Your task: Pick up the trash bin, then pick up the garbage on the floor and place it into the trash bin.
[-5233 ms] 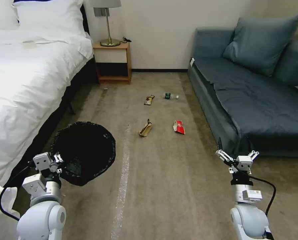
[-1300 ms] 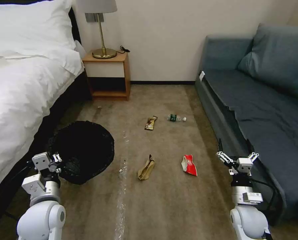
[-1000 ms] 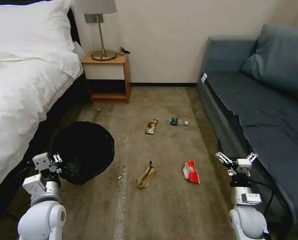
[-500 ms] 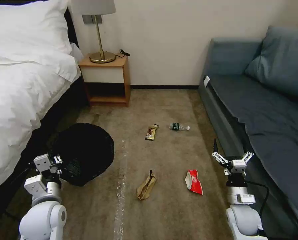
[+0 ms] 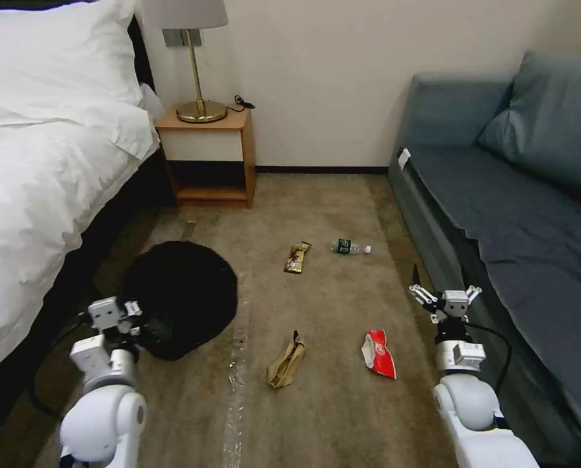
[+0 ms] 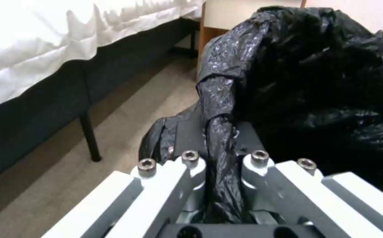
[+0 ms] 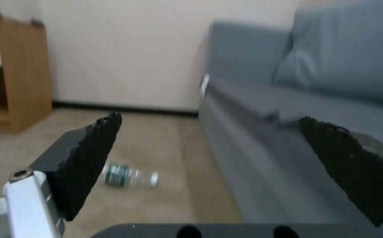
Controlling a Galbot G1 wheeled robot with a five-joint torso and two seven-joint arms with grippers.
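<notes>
The trash bin (image 5: pixel 188 294), wrapped in its crinkly black bag (image 6: pixel 315 66), hangs at my lower left beside the bed. My left gripper (image 5: pixel 134 314) is shut on a fold of the bag at the rim (image 6: pixel 220 132). The garbage lies on the carpet. A red-and-white wrapper (image 5: pixel 379 353) is just left of my right gripper (image 5: pixel 443 294), and a tan paper bag (image 5: pixel 286 361) lies at centre. Farther off are a brown snack bar wrapper (image 5: pixel 296 257) and a small bottle (image 5: pixel 350 247). The right gripper (image 7: pixel 211 127) is open and empty, with the bottle (image 7: pixel 127 175) ahead of it.
A white bed (image 5: pixel 37 188) with a dark base runs along the left. A wooden nightstand (image 5: pixel 209 156) with a brass lamp stands at the back wall. A blue sofa (image 5: pixel 511 214) lines the right, close to my right arm. Open carpet lies between them.
The view has closed in on the litter. In the last half second my left arm and the bin shifted right. The right arm drew slightly inward.
</notes>
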